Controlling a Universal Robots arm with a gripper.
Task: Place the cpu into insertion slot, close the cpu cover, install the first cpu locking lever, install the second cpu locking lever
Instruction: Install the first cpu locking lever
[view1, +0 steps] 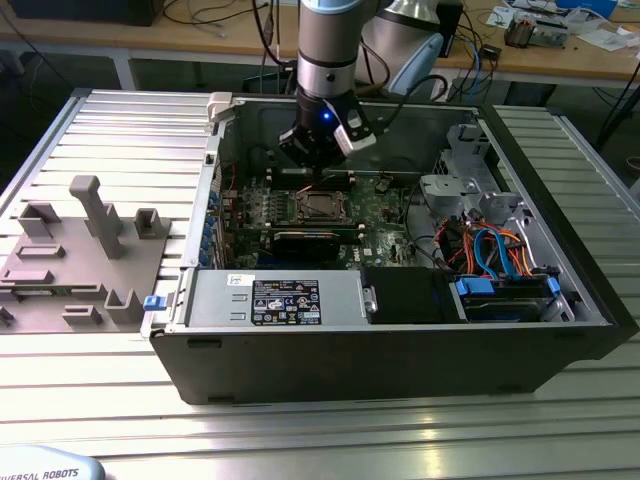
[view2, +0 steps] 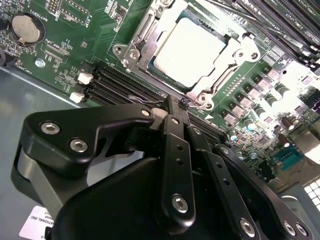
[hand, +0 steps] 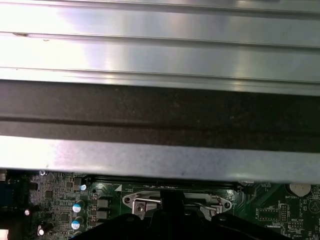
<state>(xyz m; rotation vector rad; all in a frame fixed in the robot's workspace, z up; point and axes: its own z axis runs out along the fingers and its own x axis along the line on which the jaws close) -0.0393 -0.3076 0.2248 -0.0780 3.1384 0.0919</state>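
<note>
Silver cpu (view2: 187, 49): seated in insertion slot (view2: 150, 37), cpu cover (view2: 220, 75) down over it.
Tool (view2: 179, 102): fingers together, holding nothing, tip beside cover's corner lever.
Advice: press lever steadily, avoid memory slots (view2: 107, 82).

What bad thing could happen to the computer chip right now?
The end effector sits right at the edge of the cpu cover, beside a thin lever wire. It might slip and bend that wire, or scrape the cpu. The memory slots lie close by and could get bumped.
</note>
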